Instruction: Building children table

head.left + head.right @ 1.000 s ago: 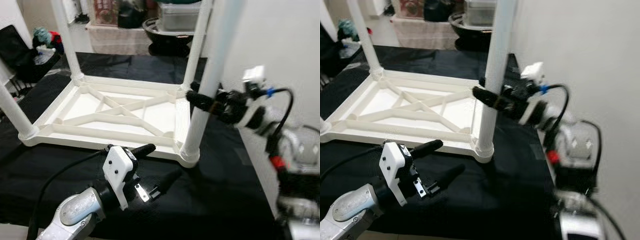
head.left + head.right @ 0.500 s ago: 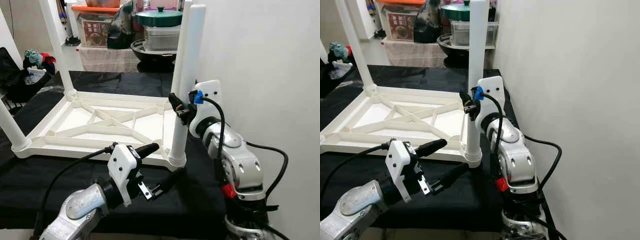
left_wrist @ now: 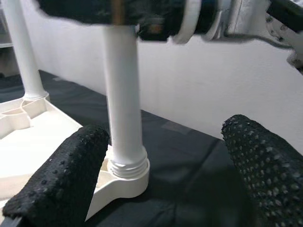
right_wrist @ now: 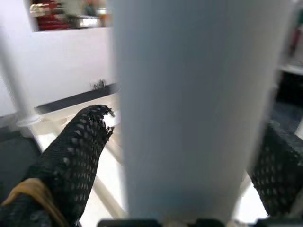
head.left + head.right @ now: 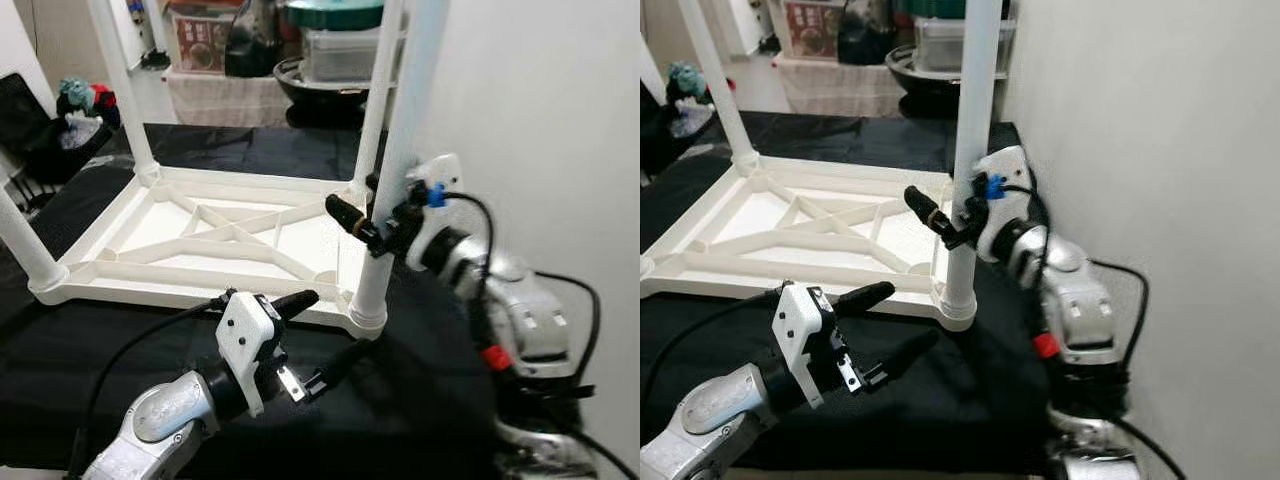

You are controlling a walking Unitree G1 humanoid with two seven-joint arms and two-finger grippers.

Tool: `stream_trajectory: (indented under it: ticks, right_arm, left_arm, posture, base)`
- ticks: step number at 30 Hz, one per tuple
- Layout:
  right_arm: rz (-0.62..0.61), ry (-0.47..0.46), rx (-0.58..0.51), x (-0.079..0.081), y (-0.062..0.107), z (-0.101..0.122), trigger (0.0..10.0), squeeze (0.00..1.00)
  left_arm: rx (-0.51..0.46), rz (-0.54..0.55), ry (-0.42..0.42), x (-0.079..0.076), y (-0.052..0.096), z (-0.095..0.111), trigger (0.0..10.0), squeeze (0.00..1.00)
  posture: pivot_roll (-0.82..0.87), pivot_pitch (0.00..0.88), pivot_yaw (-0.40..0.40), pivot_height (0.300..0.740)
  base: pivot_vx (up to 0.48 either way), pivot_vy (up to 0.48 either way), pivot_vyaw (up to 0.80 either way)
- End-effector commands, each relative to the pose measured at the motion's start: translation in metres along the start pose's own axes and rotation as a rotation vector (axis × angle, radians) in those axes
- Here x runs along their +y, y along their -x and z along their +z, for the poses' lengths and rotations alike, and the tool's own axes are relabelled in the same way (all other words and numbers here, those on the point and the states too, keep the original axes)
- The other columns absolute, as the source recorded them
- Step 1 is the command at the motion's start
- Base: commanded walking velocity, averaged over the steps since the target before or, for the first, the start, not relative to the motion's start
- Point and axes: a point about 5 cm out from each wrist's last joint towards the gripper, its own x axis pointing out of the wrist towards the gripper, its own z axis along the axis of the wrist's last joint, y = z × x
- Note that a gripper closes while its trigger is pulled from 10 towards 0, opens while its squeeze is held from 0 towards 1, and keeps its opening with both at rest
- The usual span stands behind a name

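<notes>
The white children's table lies upside down, its ribbed underside [image 5: 180, 285] facing up, its top resting on black cloth. Its legs point upward. My right gripper [image 5: 372, 218] is shut on the near right leg [image 5: 405, 130] about a third of the way up. In the right wrist view one black finger [image 4: 75, 156] sits on each side of that leg [image 4: 189, 94]. My left gripper [image 5: 325, 335] hovers open, low over the cloth and just in front of the same leg's socket [image 3: 125, 170]. Nothing is between its fingers [image 3: 61, 189].
A white wall [image 5: 540, 120] runs close along the right, right behind my right arm. At the back stand storage boxes and a lidded pot [image 5: 335, 40]. A black chair with clothes [image 5: 60, 110] is at the far left. The cloth-covered surface [image 5: 100, 340] ends near me.
The camera view has shifted and tilted down. My right arm's elbow has swung while its gripper stays on the leg. The left gripper holds the same place, still open.
</notes>
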Motion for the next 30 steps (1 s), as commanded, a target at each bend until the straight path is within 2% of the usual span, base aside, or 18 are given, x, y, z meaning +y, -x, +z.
stream_trajectory:
  ticks: [1, 2, 5, 9, 11, 13, 14, 15, 16, 19, 20, 22, 23, 30]
  right_arm:
    - [0.094, 0.041, -0.06, 0.001, -0.002, 0.013, 10.0, 1.0]
    - [0.195, 0.049, -0.07, 0.003, -0.001, 0.018, 10.0, 1.0]
    - [0.379, 0.05, -0.05, 0.002, 0.003, 0.023, 10.0, 1.0]
    - [0.429, 0.05, -0.04, -0.005, 0.005, 0.028, 10.0, 1.0]
    - [0.522, 0.031, -0.051, -0.015, 0.008, 0.036, 10.0, 1.0]
    - [0.549, 0.034, -0.047, -0.02, 0.01, 0.04, 10.0, 1.0]
    - [0.576, 0.047, -0.036, -0.022, 0.01, 0.042, 10.0, 0.39]
    - [0.576, 0.047, -0.036, -0.022, 0.01, 0.042, 10.0, 0.39]
    - [0.578, 0.044, -0.049, -0.027, 0.009, 0.046, 10.0, 0.0]
    - [0.582, 0.038, -0.062, -0.029, 0.008, 0.049, 10.0, 0.0]
    - [0.597, 0.032, -0.072, -0.031, 0.009, 0.051, 1.6, 0.0]
    - [0.597, 0.032, -0.072, -0.031, 0.009, 0.051, 1.6, 0.0]
    - [0.634, 0.016, -0.075, -0.033, 0.012, 0.051, 0.0, 0.0]
    - [0.718, -0.032, -0.032, -0.033, 0.031, 0.043, 0.0, 0.0]
  left_arm:
    - [0.008, -0.018, 0.004, -0.005, 0.003, 0.001, 10.0, 0.0]
    - [0.015, -0.022, 0.007, -0.006, 0.004, 0.0, 10.0, 0.0]
    - [0.022, -0.023, 0.011, -0.009, 0.007, 0.001, 10.0, 0.0]
    - [0.026, -0.02, 0.011, -0.01, 0.009, 0.002, 10.0, 0.0]
    - [0.035, -0.016, 0.012, -0.011, 0.012, 0.002, 10.0, 0.0]
    - [0.037, -0.015, 0.011, -0.011, 0.013, 0.003, 10.0, 0.0]
    - [0.039, -0.011, 0.01, -0.011, 0.014, 0.003, 10.0, 0.0]
    - [0.039, -0.011, 0.01, -0.011, 0.014, 0.003, 10.0, 0.0]
    - [0.04, -0.009, 0.009, -0.011, 0.014, 0.004, 10.0, 0.0]
    - [0.04, -0.007, 0.009, -0.011, 0.015, 0.004, 10.0, 0.0]
    - [0.04, -0.006, 0.009, -0.011, 0.015, 0.004, 10.0, 0.0]
    - [0.04, -0.006, 0.009, -0.011, 0.015, 0.004, 10.0, 0.0]
    - [0.041, -0.005, 0.008, -0.012, 0.015, 0.004, 10.0, 0.0]
    - [0.033, -0.006, 0.007, -0.01, 0.011, 0.004, 10.0, 0.0]
  posture:
    - [-0.04, 0.075, -0.075, 0.74]
    - [-0.03, 0.083, -0.075, 0.74]
    - [-0.02, 0.092, -0.073, 0.74]
    - [-0.01, 0.102, -0.072, 0.74]
    - [0.01, 0.109, -0.074, 0.74]
    - [0.01, 0.112, -0.076, 0.74]
    - [0.02, 0.114, -0.075, 0.74]
    - [0.02, 0.114, -0.075, 0.74]
    - [0.02, 0.117, -0.076, 0.74]
    - [0.02, 0.118, -0.076, 0.74]
    - [0.02, 0.115, -0.077, 0.74]
    - [0.02, 0.115, -0.077, 0.74]
    - [0.02, 0.114, -0.077, 0.74]
    - [-0.01, 0.088, -0.078, 0.74]
  base:
    - [0.0, 0.0, 0.0]
    - [0.0, 0.0, 0.0]
    - [0.0, 0.0, 0.0]
    - [0.0, 0.0, 0.0]
    - [0.0, 0.0, 0.0]
    - [0.0, 0.0, 0.0]
    - [0.0, 0.0, 0.0]
    - [0.0, 0.0, 0.0]
    - [0.0, 0.0, 0.0]
    - [0.0, 0.0, 0.0]
    - [0.0, 0.0, 0.0]
    - [0.0, 0.0, 0.0]
    - [0.0, 0.0, 0.0]
    - [0.0, 0.0, 0.0]
